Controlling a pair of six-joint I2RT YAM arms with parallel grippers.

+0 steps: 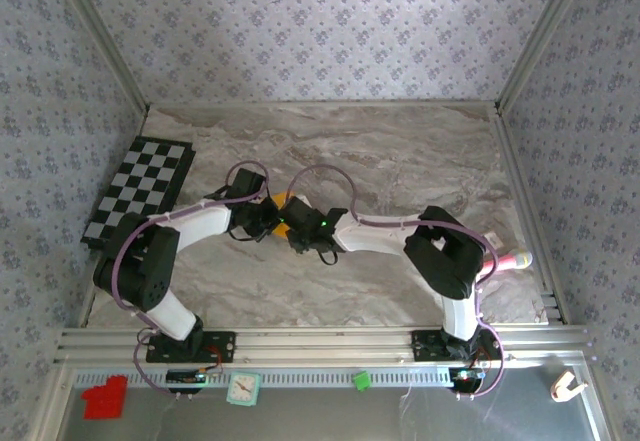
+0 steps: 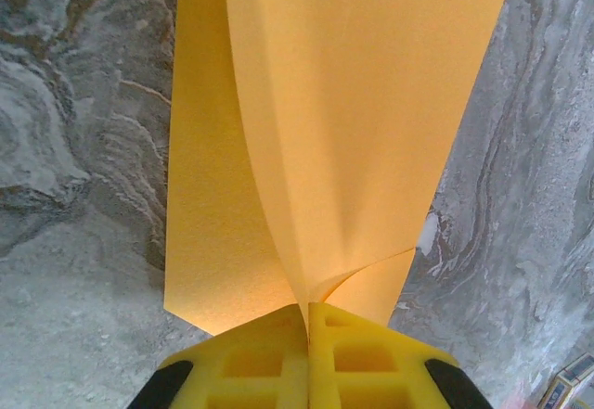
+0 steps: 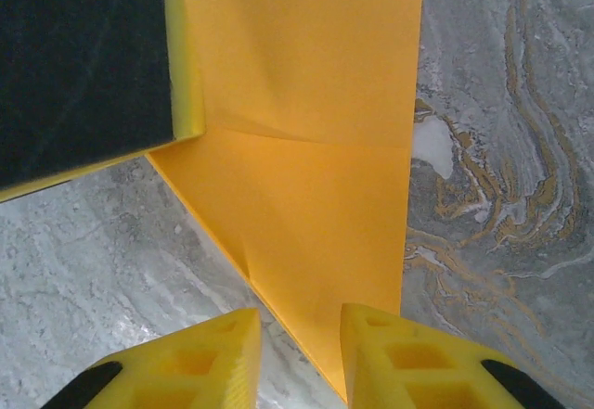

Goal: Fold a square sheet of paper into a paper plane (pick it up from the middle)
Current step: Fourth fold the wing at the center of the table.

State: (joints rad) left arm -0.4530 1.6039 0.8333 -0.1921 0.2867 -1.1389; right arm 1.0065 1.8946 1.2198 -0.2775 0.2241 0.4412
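Note:
The square sheet of paper (image 2: pixel 325 131) is orange and folded into layers, held above the marble table. My left gripper (image 2: pixel 307 309) is shut on its near edge, where the layers pinch together. In the right wrist view the paper (image 3: pixel 316 149) shows a diagonal crease and narrows to a corner by my right gripper (image 3: pixel 300 335). That gripper's yellow fingers stand apart, with the corner reaching into the gap against the right finger. The left gripper's finger (image 3: pixel 93 66) fills the upper left. From above, both grippers meet at mid-table over a bit of orange paper (image 1: pixel 284 227).
A black-and-white checkered mat (image 1: pixel 140 196) lies at the table's left. A pink stick-like object (image 1: pixel 510 260) lies by the right wall. On the near rail sit a red block (image 1: pixel 105 398), a small white clock (image 1: pixel 242 389) and a green block (image 1: pixel 361 380).

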